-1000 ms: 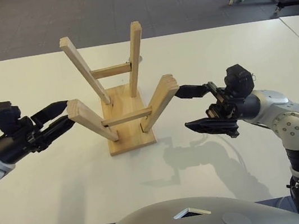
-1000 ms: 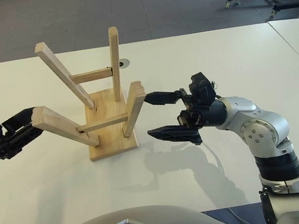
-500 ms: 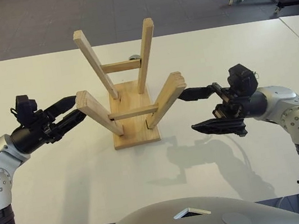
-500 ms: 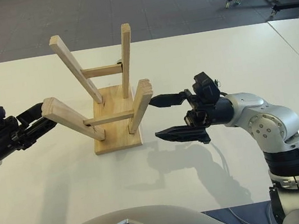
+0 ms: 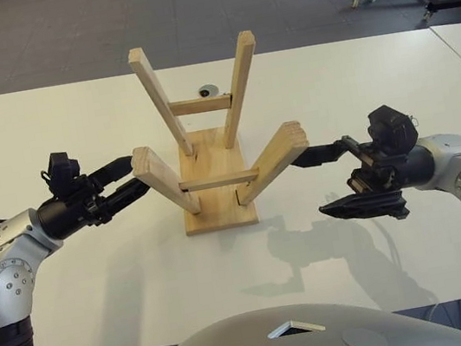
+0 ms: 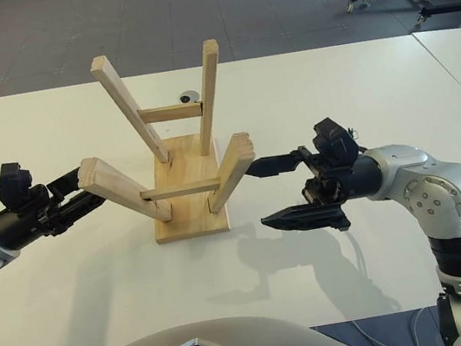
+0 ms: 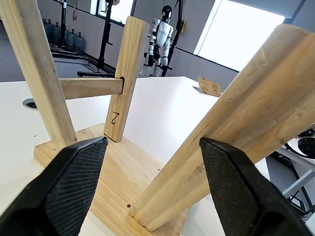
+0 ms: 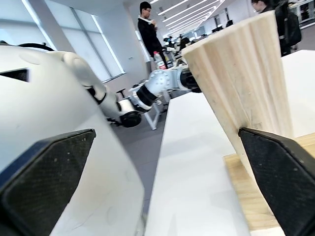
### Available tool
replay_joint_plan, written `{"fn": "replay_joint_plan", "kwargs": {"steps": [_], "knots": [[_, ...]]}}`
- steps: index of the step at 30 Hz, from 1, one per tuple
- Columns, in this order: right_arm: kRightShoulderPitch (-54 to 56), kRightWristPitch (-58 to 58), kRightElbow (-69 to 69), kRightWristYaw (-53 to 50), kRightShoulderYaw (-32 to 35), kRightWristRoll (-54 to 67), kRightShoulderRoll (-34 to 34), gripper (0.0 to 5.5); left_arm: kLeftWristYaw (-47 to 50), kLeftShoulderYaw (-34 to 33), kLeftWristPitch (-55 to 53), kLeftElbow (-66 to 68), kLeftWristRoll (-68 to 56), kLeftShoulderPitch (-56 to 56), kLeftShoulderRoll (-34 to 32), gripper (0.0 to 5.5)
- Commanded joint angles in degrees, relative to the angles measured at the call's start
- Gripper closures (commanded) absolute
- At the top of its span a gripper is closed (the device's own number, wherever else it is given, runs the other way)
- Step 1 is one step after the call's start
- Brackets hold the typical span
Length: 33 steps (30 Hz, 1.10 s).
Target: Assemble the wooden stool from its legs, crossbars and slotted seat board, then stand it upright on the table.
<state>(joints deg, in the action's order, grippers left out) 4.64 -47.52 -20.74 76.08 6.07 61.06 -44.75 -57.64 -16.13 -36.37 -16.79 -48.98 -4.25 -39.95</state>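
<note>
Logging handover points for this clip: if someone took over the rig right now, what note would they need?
Left gripper: open, one finger at the near-left leg by its tip, the other clear of it; contact cannot be told.
Right gripper: wide open, one finger at the tip of the near-right leg, the other clear of it.
Stool: upside down, seat board flat on the table, four legs pointing up, both crossbars seated between leg pairs.
Done: assembly looks complete.
Left: turn it over and stand it upright.
</note>
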Motion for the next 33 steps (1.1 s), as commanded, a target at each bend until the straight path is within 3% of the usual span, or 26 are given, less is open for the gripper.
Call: {"fn": "replay_joint_plan", "kwargs": {"steps": [1, 8, 13, 16, 21, 27, 33], "knots": [[-0.83, 0.26, 0.61, 2.24, -0.6, -1.45, -1.93, 0.13, -1.14, -2.48, 1.9, -1.11, 0.41, -2.26, -0.76, 2.05], [1.91, 6.26, 10.79, 4.94, 2.79, -5.87, -1.67, 0.13, 1.35, -12.08, 4.91, -0.49, -1.42, -5.01, 0.94, 2.05], [8.55, 5.16, 7.93, -7.57, 12.94, 10.46, 6.56, 0.13, 10.8, -21.18, 5.57, -2.76, -13.61, 4.14, 2.95, 2.05], [14.29, 7.9, 1.16, -18.96, 13.63, 19.96, 14.03, 0.13, 17.68, -18.15, 3.75, -6.05, -19.98, 13.05, 2.55, 2.05], [15.06, 11.55, -6.67, -25.3, 6.48, 16.36, 21.58, 0.13, 24.06, -9.57, 0.12, -9.01, -22.74, 19.98, 3.23, 2.05], [21.75, 13.16, -10.31, -28.94, 6.72, 19.44, 21.48, 0.13, 27.6, -10.91, -1.03, -12.78, -28.53, 23.34, -0.02, 2.05], [29.62, 12.48, -7.83, -29.94, 6.99, 21.45, 18.99, 0.13, 37.65, -11.93, 0.51, -14.8, -38.27, 31.52, -2.18, 2.05]]}}
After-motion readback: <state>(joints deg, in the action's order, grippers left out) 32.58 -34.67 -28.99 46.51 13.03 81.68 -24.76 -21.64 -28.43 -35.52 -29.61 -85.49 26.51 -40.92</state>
